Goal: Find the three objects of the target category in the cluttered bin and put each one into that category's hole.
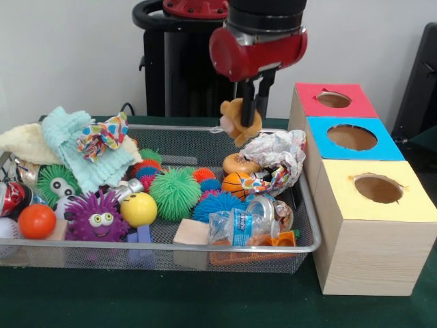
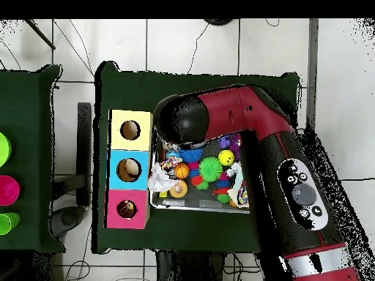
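My gripper [image 1: 251, 115] hangs above the bin's front right part, shut on a small brown plush toy [image 1: 239, 121] that dangles clear of the other items. The wire mesh bin [image 1: 164, 244] is full of clutter: spiky balls, a crumpled paper wad [image 1: 276, 154], a plastic bottle [image 1: 239, 226] and cloths. To the right stands the wooden box with a red hole [image 1: 334, 100], a blue hole [image 1: 351, 137] and a yellow hole [image 1: 377, 188]. In the overhead view the arm [image 2: 220, 110] hides the gripper and the plush toy.
A green spiky ball [image 1: 175, 193], a purple one with eyes [image 1: 100, 217], a yellow ball [image 1: 138, 209], an orange ball [image 1: 37, 221], a wooden block [image 1: 192, 232] and a mint cloth [image 1: 82, 147] lie in the bin. From above, the box [image 2: 130, 170] sits left of the bin.
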Motion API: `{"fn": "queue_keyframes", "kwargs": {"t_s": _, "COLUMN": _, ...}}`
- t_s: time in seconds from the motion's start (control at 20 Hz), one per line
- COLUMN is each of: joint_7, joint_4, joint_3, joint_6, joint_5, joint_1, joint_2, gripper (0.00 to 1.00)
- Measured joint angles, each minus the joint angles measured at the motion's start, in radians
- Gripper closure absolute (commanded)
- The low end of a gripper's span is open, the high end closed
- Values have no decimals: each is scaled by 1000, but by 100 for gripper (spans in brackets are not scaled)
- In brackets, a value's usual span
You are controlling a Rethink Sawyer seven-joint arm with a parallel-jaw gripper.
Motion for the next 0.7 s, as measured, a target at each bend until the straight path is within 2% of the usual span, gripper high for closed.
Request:
{"fn": "queue_keyframes", "kwargs": {"t_s": 0.2, "joint_7": -152, "joint_4": -1, "joint_3": 34, "joint_6": 0, "joint_5": -78, "joint_1": -18, "joint_2": 35, "gripper": 100}}
{"fn": "queue_keyframes", "kwargs": {"t_s": 0.4, "joint_7": -254, "joint_4": -1, "joint_3": 52, "joint_6": 0, "joint_5": -97, "joint_1": -22, "joint_2": 50, "gripper": 100}}
{"fn": "queue_keyframes", "kwargs": {"t_s": 0.7, "joint_7": -269, "joint_4": -4, "joint_3": 62, "joint_6": -3, "joint_5": -96, "joint_1": -22, "joint_2": 51, "gripper": 100}}
